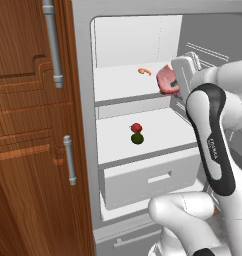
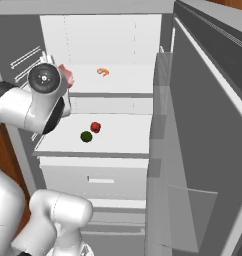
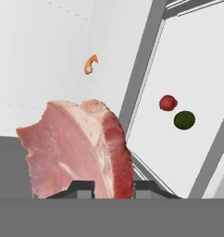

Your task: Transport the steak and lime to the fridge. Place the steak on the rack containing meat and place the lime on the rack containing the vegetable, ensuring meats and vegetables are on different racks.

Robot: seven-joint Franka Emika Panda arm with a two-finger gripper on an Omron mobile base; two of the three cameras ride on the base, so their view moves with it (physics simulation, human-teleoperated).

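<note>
Steak (image 3: 77, 148) pinched edge-on in closed gripper (image 3: 107, 187), held at front right of upper fridge shelf (image 1: 118, 85), near orange meat (image 1: 145, 71). Likely soft, floppy, slick; grip thick edge. Lime (image 1: 137, 139) on lower shelf beside vegetable (image 1: 136, 128).

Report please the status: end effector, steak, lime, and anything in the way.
End effector shut on steak, at upper rack edge. Lime already on lower rack, beside red vegetable. Orange meat piece farther back; path looks clear.

Cabinet beside fridge brown wood-panelled, fridge interior smooth matt white; steak (image 3: 81, 148) marbled, moist-looking.
</note>
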